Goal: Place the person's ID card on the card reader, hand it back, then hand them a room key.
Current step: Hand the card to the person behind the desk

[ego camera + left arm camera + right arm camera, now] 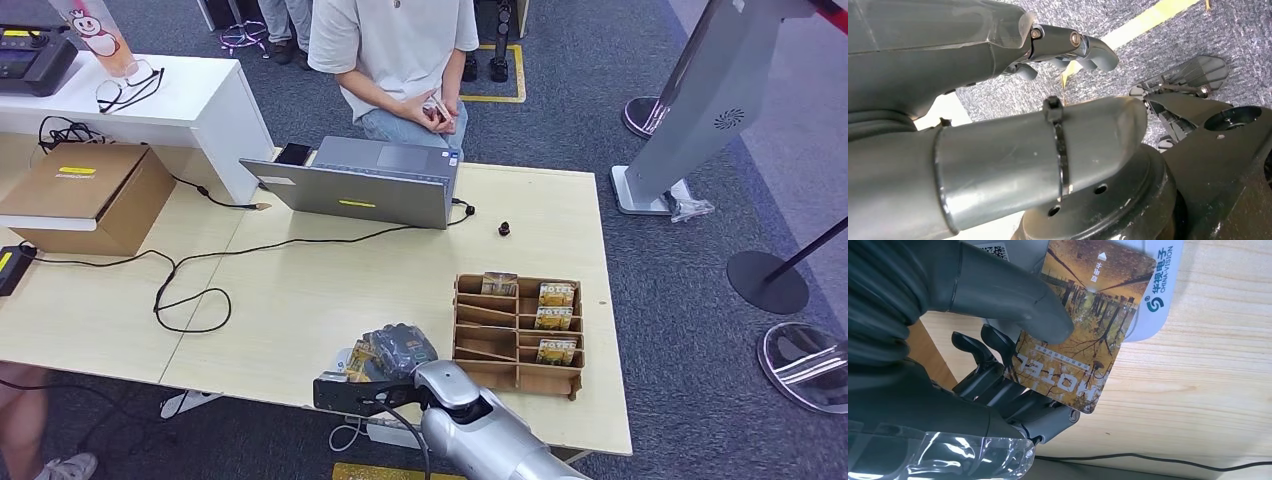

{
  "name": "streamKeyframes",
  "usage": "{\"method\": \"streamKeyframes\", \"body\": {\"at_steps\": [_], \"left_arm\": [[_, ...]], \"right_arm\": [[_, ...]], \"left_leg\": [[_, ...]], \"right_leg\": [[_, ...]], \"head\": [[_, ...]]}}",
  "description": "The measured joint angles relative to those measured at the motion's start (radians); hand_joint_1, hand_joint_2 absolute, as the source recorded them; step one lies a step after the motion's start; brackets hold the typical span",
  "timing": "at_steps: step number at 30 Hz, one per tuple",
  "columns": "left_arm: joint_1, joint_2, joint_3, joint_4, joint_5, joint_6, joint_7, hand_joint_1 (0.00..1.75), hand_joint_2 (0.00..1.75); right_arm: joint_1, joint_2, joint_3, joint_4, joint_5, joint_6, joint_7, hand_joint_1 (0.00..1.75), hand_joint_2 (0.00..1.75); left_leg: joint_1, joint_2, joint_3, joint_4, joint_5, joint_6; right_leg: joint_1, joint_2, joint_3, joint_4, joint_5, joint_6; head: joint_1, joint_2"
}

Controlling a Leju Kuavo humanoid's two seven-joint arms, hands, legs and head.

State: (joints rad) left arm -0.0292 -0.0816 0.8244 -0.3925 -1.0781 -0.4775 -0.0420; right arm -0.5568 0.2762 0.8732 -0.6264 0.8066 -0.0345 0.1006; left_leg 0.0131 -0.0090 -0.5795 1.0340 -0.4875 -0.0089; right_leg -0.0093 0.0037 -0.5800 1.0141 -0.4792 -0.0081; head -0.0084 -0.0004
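R hand (398, 350) at near table edge, thumb and fingers (998, 385) pinching a room key (1075, 330), a HOTEL-printed card w/ autumn-tree picture. Key sits over the white card reader (1155, 295) (China-Vision logo) lying flat on the light wood table (300, 290). L hand (1068, 47) hangs over grey carpet (1158, 45) w/ a yellow floor line; fingers open, nothing in them.

Just R of the R hand: wooden slotted rack (518, 335) w/ more key cards (556, 294) upright in its compartments. Black cable (190, 290) loops across mid-table. Further back: open grey laptop (365, 180), small dark object (505, 229) near it. Cardboard box (85, 195) at L. Far side: person (395, 50) seated, hands together holding a small card (436, 108); can't tell which. White counter (150, 105) far L w/ glasses (128, 87). Room: grey-blue carpet, grey kiosk stand (690, 110) and stanchion bases (768, 280) at R.
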Motion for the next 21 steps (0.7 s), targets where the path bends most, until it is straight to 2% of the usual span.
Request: {"method": "streamKeyframes", "body": {"at_steps": [21], "left_arm": [[0.016,-0.017,0.000,-0.056,0.000,-0.020,0.010,0.00,0.00]], "right_arm": [[0.000,0.002,0.000,-0.001,0.042,0.011,0.001,1.75,1.75]], "left_leg": [[0.000,0.000,0.000,0.000,0.000,0.000]], "right_leg": [[0.000,0.000,0.000,0.000,0.000,0.000]], "head": [[0.000,0.000]]}}
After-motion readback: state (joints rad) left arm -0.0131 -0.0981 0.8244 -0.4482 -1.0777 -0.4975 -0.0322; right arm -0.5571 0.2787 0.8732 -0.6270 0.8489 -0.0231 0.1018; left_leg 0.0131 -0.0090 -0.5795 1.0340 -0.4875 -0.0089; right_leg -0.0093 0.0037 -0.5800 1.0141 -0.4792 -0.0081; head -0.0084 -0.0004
